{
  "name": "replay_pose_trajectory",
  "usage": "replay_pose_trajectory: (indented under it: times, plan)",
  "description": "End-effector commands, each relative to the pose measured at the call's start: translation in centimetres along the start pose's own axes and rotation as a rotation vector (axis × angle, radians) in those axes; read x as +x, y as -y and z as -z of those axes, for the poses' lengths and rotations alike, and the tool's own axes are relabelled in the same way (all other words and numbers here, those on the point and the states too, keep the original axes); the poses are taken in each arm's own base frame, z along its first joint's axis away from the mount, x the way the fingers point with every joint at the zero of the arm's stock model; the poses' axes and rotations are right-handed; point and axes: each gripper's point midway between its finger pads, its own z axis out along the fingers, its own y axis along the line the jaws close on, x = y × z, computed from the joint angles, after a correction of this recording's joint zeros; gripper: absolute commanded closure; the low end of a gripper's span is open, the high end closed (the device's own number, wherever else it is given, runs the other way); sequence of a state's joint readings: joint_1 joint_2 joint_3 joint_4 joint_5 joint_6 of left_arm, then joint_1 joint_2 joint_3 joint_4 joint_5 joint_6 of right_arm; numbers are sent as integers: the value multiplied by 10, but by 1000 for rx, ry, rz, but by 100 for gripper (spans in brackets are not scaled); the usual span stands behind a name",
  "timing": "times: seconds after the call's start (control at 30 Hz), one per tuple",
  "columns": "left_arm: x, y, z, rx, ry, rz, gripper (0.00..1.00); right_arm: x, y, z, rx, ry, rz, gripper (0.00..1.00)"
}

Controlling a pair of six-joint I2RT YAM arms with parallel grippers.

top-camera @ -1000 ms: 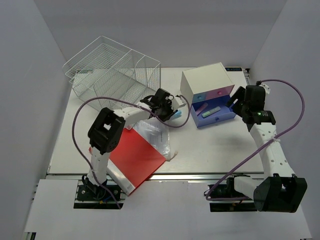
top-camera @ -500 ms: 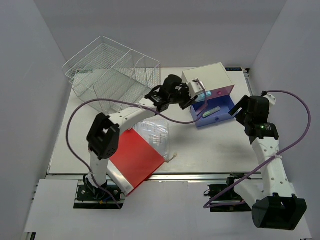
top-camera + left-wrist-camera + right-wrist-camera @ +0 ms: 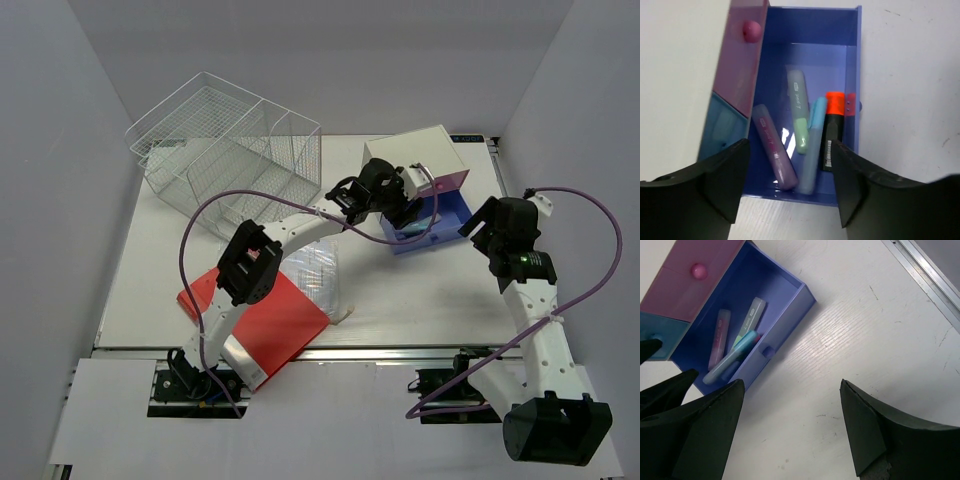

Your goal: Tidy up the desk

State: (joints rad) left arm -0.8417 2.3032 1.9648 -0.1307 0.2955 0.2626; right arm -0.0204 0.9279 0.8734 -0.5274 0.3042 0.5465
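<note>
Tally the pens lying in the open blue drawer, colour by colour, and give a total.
Pink highlighter: 1
Green highlighter: 1
Light blue highlighter: 1
Black marker with orange cap: 1
Total: 4

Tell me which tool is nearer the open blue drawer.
Left. The left tool hangs directly over the drawer; the right tool is off to its side, over the desk.

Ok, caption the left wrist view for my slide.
Open left gripper hovers over the pulled-out blue drawer holding four markers.
</note>
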Motion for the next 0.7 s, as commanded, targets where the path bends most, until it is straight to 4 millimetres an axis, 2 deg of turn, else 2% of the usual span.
replay_pose_trajectory:
  times: [0.0, 0.23, 0.3, 0.4, 0.5, 0.53, 0.57, 0.6, 0.63, 0.67]
  plan:
    - [-59, -13, 18, -73, 113, 29, 23, -4, 2, 2, 1, 18, 9, 17]
    - [-100, -21, 50, -148, 170, 189, 10, 15, -6, -7, -66, -60, 87, 17]
    - [-116, -21, 68, -162, 194, 255, 2, 23, -7, -12, -73, -86, 104, 17]
    - [-126, -20, 92, -186, 202, 329, 2, 30, -9, -19, -88, -111, 117, 18]
    - [-130, -40, 109, -293, 215, 458, 2, 35, -10, -25, -100, -129, 132, 18]
    - [-122, -51, 112, -340, 191, 510, 2, 38, -10, -27, -100, -138, 137, 18]
    - [-116, -73, 118, -397, 198, 606, 2, 39, -11, -28, -103, -143, 140, 18]
    - [-126, -86, 124, -407, 227, 655, 2, 42, -11, -31, -107, -153, 144, 18]
    - [-105, -94, 113, -412, 178, 710, 2, 43, -13, -33, -117, -157, 145, 18]
    - [-100, -110, 114, -421, 189, 782, 2, 45, -13, -34, -119, -162, 151, 19]
